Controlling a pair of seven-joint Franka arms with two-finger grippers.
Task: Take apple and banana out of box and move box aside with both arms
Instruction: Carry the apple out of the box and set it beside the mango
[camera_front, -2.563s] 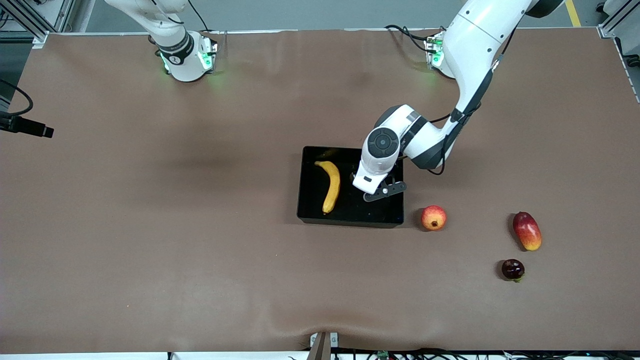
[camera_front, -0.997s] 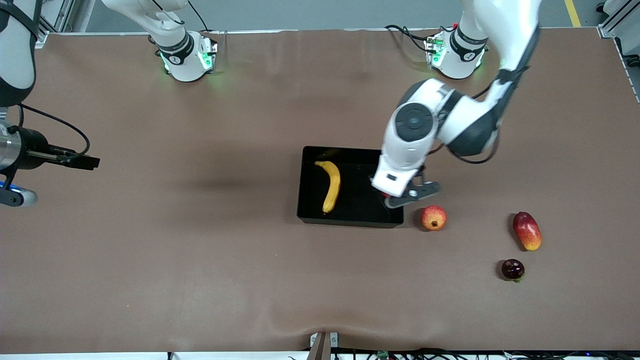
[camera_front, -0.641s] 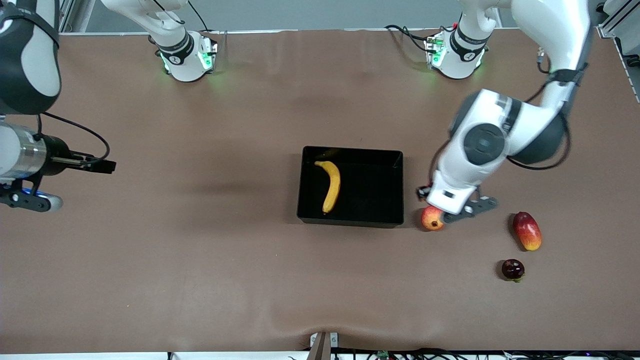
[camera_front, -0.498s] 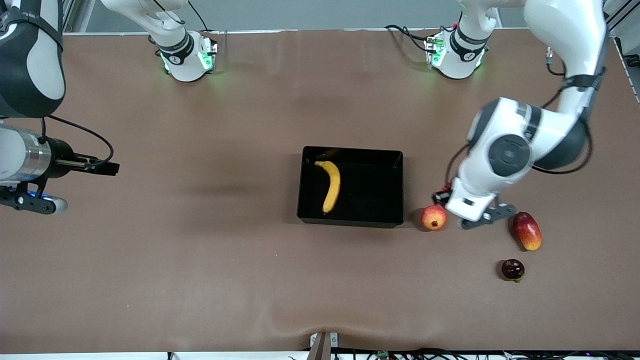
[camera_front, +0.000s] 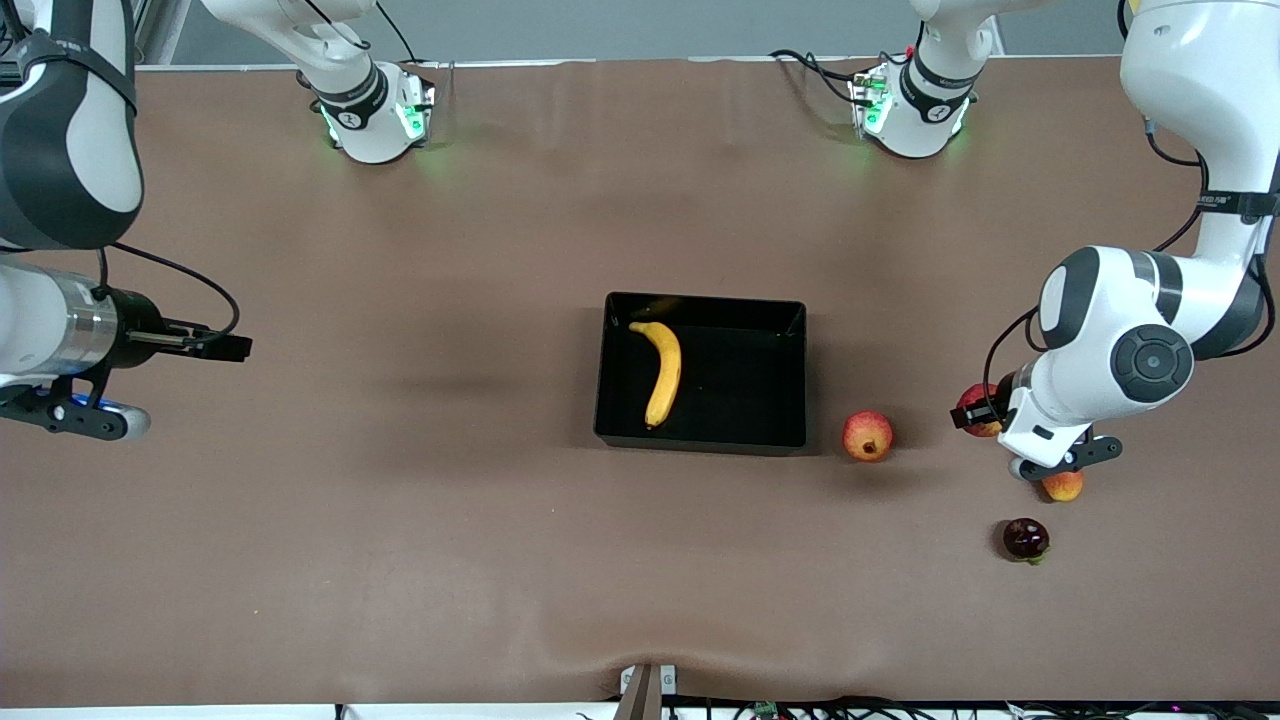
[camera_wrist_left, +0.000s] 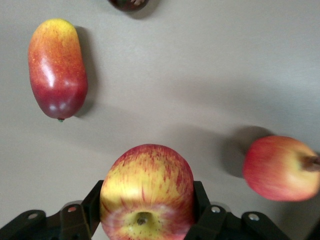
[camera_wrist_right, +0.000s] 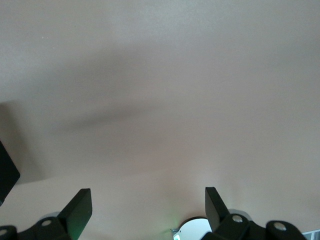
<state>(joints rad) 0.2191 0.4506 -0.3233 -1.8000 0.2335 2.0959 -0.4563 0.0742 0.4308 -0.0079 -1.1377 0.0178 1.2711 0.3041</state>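
The black box (camera_front: 750, 385) lies mid-table with the yellow banana (camera_front: 662, 372) inside it, along the wall toward the right arm's end. My left gripper (camera_front: 975, 412) hangs over the table beside the mango, shut on the red, yellow-streaked apple (camera_front: 980, 405). In the left wrist view the apple (camera_wrist_left: 146, 192) fills the gap between the two black fingers (camera_wrist_left: 205, 205) of the left gripper (camera_wrist_left: 147, 202). My right gripper (camera_front: 228, 347) hovers over bare table at the right arm's end. In its wrist view the right gripper (camera_wrist_right: 146, 199) stands open with nothing between the fingers.
A round orange-red fruit (camera_front: 867, 436) sits just beside the box toward the left arm's end. The mango (camera_front: 1062, 486) is mostly hidden under the left wrist. A small dark fruit (camera_front: 1026, 539) lies nearer the camera than the mango. The left wrist view shows the mango (camera_wrist_left: 57, 67) and the orange-red fruit (camera_wrist_left: 280, 167).
The left arm swung from over the box, past the orange-red fruit, to over the mango with the apple in its grip. The right arm came into view and edged toward the middle.
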